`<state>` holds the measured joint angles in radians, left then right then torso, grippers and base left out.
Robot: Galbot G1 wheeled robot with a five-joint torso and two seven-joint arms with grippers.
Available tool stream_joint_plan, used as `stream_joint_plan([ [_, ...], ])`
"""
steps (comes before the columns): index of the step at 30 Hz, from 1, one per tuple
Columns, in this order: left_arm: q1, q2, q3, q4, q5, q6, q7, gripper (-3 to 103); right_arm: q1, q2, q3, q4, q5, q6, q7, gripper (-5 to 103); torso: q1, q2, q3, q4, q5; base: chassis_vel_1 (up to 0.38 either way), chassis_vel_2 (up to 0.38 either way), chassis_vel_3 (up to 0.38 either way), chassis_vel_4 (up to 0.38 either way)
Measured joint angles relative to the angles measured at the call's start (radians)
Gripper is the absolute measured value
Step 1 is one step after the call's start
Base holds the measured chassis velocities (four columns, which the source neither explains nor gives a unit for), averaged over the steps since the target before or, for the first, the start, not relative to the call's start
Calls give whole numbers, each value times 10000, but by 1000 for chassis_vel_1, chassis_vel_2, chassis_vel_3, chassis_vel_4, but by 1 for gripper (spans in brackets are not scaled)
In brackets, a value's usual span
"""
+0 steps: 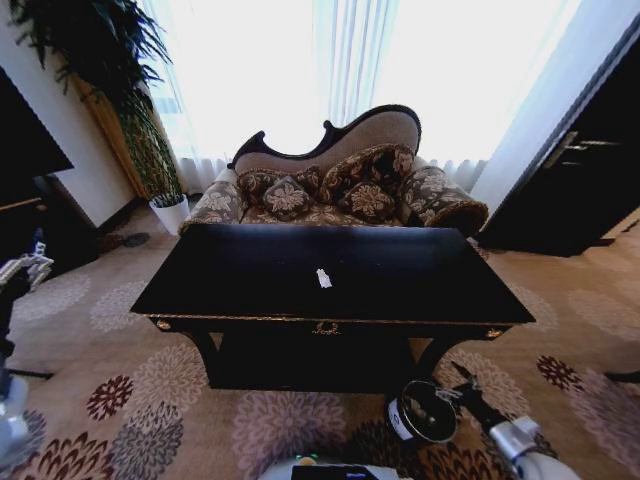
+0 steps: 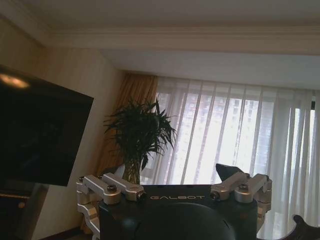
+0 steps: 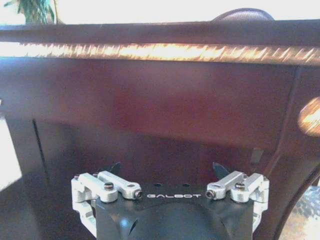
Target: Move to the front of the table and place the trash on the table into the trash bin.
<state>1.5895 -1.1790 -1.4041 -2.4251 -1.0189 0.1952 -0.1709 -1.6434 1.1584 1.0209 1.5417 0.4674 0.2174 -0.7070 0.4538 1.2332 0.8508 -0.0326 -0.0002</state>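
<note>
A: Right gripper [image 1: 462, 381] hangs open over the bin [image 1: 422, 412]; left gripper [image 1: 30, 262] looks open too, though it's hard to tell.

B: The scrap [image 1: 323, 278] lies well beyond, mid-table [image 1: 420, 290]. A low reach could clip the edge.

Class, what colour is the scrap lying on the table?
White. The scrap stands out against the black table; the head view shows it best.

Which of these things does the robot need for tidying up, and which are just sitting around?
For the job:
- the table
- the small white scrap lying on it
- the trash bin on the carpet, beside the right gripper
- the left gripper, raised at the side

Just sitting around:
- the sofa
- the plant
- the white pot
- the dark cabinet
</note>
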Motion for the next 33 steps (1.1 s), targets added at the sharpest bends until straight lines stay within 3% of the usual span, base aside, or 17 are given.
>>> stream_joint_plan([
  [13,-395,376,300,450,66,34,0,100,-76,-226,1927,869,447,-133,-469,100,1,-1,0,1,0,0,0,0,0],
  [23,-550,429,558,639,195,37,4,100,-206,-438,2802,1724,1632,-701,-559,100,1,-1,0,0,0,0,0,0,0],
  [28,-539,419,560,636,211,37,7,100,-52,-736,2601,2379,2008,-775,520,100,0,0,0,0,0,0,0,0,0],
  [31,-450,440,387,599,136,37,8,100,141,-967,2334,3160,2384,-1056,1699,100,1,0,1,1,1,0,0,0,0],
  [33,-424,442,320,577,98,37,8,100,212,-1054,2251,3392,2514,-1197,1939,100,1,-1,1,1,-1,0,0,0,0],
])
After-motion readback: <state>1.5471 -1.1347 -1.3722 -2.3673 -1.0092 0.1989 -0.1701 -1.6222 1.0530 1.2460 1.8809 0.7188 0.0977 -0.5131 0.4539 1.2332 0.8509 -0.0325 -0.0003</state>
